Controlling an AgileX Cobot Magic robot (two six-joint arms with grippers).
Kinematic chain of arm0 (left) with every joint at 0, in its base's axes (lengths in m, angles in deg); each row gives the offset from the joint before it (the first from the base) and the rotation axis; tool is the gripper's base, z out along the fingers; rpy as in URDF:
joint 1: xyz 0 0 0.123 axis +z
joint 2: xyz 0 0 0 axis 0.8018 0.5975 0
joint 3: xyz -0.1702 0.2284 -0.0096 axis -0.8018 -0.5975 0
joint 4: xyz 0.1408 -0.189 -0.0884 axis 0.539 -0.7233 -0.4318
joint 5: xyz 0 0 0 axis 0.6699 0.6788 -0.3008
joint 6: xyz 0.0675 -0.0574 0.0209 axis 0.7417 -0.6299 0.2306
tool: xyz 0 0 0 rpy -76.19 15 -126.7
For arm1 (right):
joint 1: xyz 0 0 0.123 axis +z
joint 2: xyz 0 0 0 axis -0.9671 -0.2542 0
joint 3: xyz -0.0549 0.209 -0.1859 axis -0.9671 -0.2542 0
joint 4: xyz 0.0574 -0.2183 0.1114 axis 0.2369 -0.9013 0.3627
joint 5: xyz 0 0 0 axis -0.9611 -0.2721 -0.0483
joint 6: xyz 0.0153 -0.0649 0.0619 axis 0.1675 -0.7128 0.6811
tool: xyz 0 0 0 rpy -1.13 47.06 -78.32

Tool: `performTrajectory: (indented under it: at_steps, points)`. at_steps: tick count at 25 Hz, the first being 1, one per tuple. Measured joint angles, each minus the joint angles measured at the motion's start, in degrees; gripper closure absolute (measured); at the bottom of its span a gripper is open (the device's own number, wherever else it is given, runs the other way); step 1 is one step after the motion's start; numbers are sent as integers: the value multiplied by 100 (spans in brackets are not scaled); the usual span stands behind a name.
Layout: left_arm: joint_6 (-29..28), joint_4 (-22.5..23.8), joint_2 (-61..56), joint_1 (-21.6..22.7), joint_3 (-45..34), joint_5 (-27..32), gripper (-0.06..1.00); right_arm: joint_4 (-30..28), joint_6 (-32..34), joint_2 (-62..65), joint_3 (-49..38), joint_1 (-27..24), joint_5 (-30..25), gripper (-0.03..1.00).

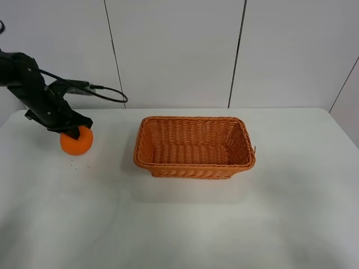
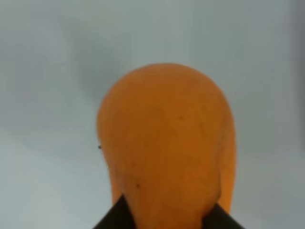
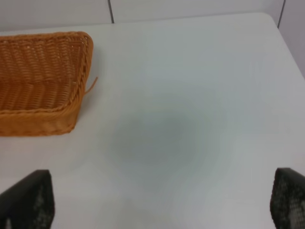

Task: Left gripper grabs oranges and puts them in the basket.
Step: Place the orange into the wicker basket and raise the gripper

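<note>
- The black, jointed left gripper [image 1: 71,132] sits on top of the bright orange, round-bodied fruit. This orange [image 1: 77,143] is at the far left of the white table [image 1: 168,224].
- In the left wrist view, 2 dark fingers [image 2: 112,220] flank the fruit's near end, each touching the skin. The pincer looks closed around the orange at about the fruit's own width; whether the fruit is clear of the table, I cannot tell.
- The rectangular, orange-brown woven wicker basket [image 1: 193,119] stands empty and well apart on the fruit's right — its long axis runs left to right across the table.
- The next move, as I judge it, is a lift and then a sideways carry to the robot's right, over the basket's nearest short wall.
- The black right gripper [image 3: 157,205] is spread wide and holds nothing, beyond the basket's other end.
</note>
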Motion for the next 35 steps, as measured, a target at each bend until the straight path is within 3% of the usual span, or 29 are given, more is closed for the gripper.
performTrajectory:
  at_steps: [7, 14, 24, 30, 35]
  points:
    - [147, -561, -1147, -79, 0, 554, 73, 0, 0, 0, 0, 0, 0, 27]
    - [253, -781, -1365, -1082, 374, 736, 73, 0, 0, 0, 0, 0, 0, 27]
    - [-77, -796, 337, -2631, 2426, 1239, 73, 0, 0, 0, 0, 0, 0, 27]
    - [-157, -807, 1460, -3146, 3507, 1419, 73, 0, 0, 0, 0, 0, 0, 27]
    - [-164, -818, 2158, -3319, 4107, 1493, 73, 0, 0, 0, 0, 0, 0, 27]
